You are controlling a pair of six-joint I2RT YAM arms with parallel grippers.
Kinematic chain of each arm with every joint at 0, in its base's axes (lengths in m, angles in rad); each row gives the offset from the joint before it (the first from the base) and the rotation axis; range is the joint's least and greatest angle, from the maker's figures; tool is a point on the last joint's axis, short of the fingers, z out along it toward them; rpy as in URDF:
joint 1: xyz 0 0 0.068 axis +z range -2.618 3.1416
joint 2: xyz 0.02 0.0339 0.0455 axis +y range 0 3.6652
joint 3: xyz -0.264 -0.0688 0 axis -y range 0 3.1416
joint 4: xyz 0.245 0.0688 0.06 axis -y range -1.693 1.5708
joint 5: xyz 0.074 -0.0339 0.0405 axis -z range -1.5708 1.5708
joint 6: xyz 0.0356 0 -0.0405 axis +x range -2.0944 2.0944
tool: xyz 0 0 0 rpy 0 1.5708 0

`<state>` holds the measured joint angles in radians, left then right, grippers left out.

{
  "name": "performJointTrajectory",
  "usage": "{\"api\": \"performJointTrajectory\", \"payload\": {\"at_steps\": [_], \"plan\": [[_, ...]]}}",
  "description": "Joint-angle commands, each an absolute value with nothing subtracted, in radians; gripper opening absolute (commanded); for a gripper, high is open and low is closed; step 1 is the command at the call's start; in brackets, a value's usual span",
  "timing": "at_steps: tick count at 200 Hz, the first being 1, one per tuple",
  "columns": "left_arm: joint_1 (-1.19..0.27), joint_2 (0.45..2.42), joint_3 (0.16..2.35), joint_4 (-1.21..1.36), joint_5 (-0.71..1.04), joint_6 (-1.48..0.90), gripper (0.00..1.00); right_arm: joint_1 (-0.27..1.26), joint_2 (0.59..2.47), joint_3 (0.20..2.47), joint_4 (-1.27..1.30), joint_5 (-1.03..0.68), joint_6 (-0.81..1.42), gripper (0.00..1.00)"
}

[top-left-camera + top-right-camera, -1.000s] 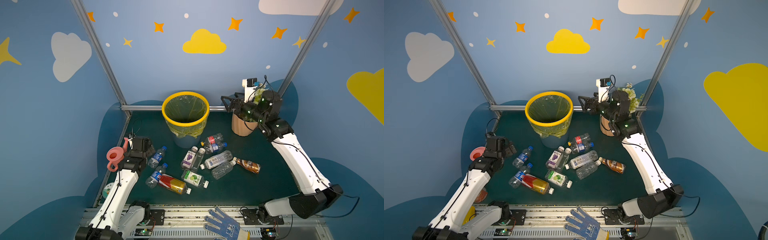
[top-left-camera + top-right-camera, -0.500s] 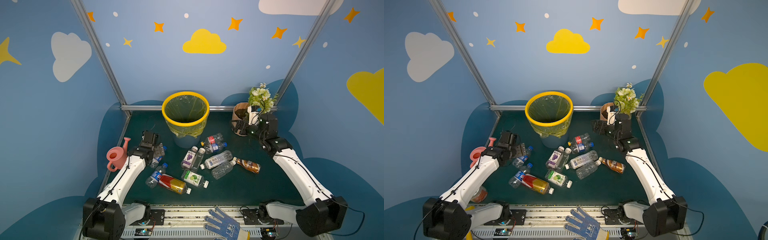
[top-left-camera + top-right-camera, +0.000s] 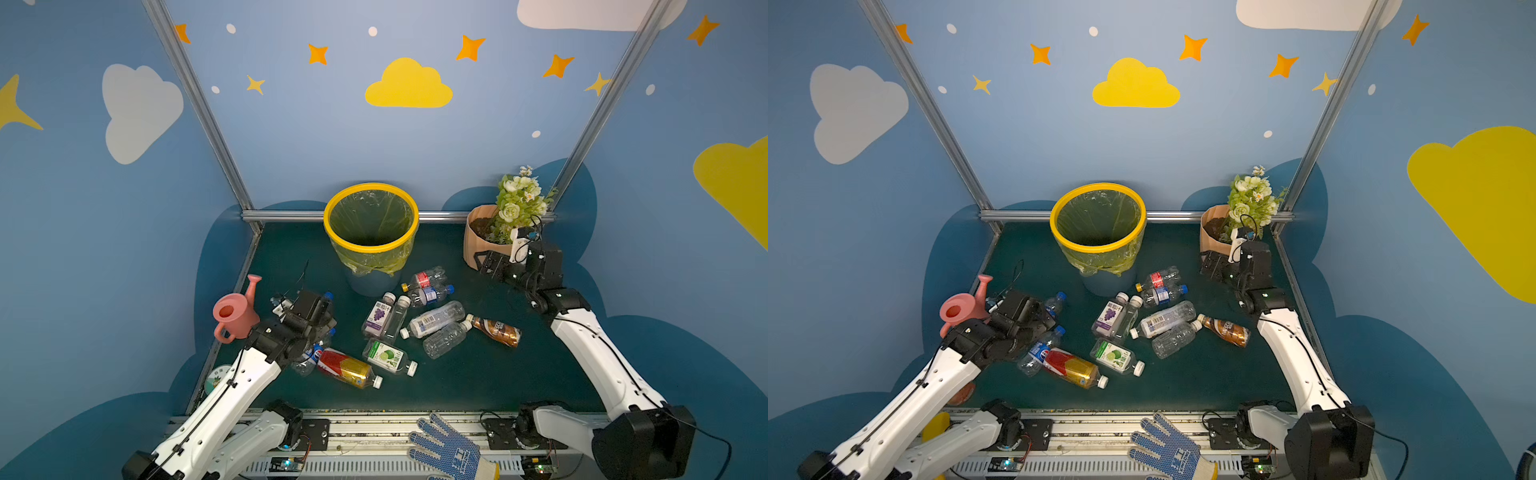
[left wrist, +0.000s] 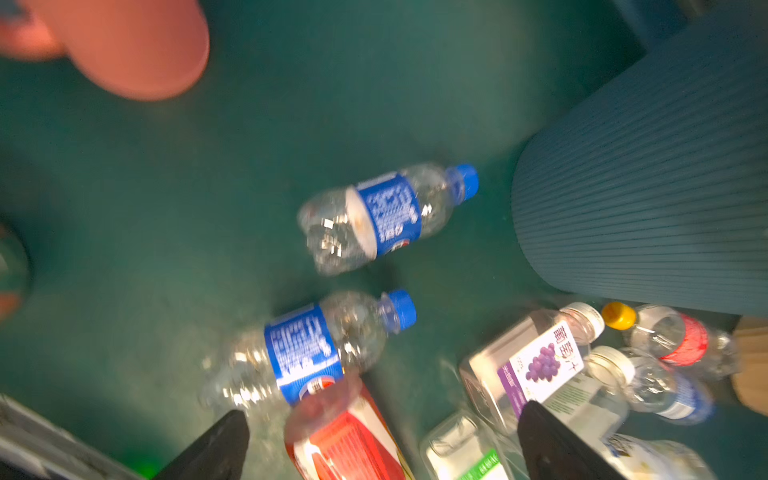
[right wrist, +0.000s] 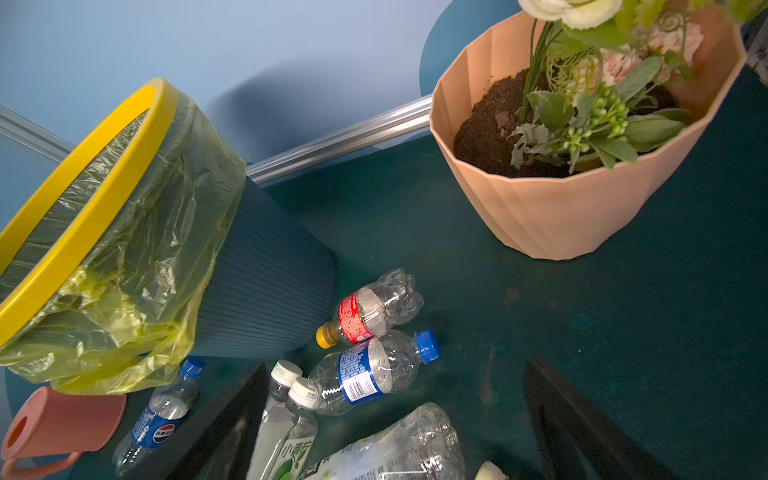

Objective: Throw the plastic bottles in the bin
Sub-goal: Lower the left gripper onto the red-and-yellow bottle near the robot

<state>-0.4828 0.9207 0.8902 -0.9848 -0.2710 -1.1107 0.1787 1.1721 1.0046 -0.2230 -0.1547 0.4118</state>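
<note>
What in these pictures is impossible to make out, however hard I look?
Bin bottom: hidden behind the bin's near side in both top views.
Blue-capped bottle: mostly hidden behind the left arm in a top view.
Bottle labels: smeared by blur in the left wrist view.
Red-labelled bottle: cut off by that view's lower edge.
Round lid: partly under the left arm in a top view.

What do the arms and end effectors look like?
Left arm and right arm: white shell links, black joints, thin black cable running along each. Left end effector and right end effector: black, two flat tapered fingers.
</note>
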Motion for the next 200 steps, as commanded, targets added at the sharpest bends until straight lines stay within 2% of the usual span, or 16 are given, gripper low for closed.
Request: {"api": "performJointTrajectory", "payload": {"at_steps": [1, 46, 65, 117, 200], "plan": [[-0.534, 0.94, 0.885, -1.058, -0.214, -1.349, 0.99, 0.165, 1.18, 0.977, -0.225, -0.161, 0.428, 0.93], [-0.652, 1.081, 0.867, -1.05, -0.095, -1.478, 0.99, 0.123, 1.16, 0.93, -0.225, -0.179, 0.413, 0.93], [-0.658, 1.118, 0.828, -1.028, -0.034, -1.507, 0.98, 0.098, 1.141, 0.914, -0.233, -0.192, 0.408, 0.93], [-0.686, 1.131, 0.806, -1.036, -0.018, -1.553, 0.97, 0.026, 1.097, 0.847, -0.224, -0.229, 0.421, 0.94], [-0.685, 1.232, 0.709, -0.89, 0.042, -1.531, 0.94, -0.045, 1.071, 0.817, -0.233, -0.286, 0.426, 0.94]]}}
